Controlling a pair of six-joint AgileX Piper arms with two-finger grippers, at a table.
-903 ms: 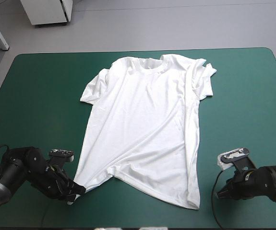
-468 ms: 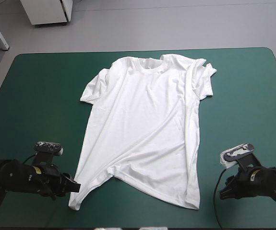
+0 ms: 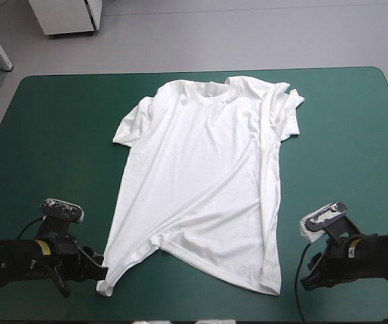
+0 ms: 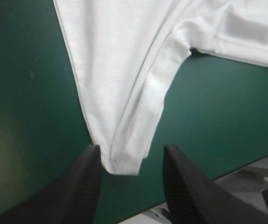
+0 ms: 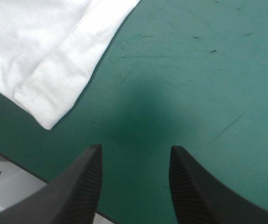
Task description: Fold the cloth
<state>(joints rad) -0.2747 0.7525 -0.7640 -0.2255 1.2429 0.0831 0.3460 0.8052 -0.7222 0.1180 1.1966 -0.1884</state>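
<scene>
Holding the left gripper wide, a hem corner of the T-shirt lying just ahead and well below the fingertips. Holding the right gripper wide too, the other corner sitting ahead but off to one side, apart. Lying spread flat, long axis running away from both, hem nearest. Judging the left as better placed to pinch.

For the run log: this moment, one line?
white short-sleeved T-shirt: spread out, unfolded | left gripper: open, above hem corner | right gripper: open, hem corner ahead, apart
</scene>
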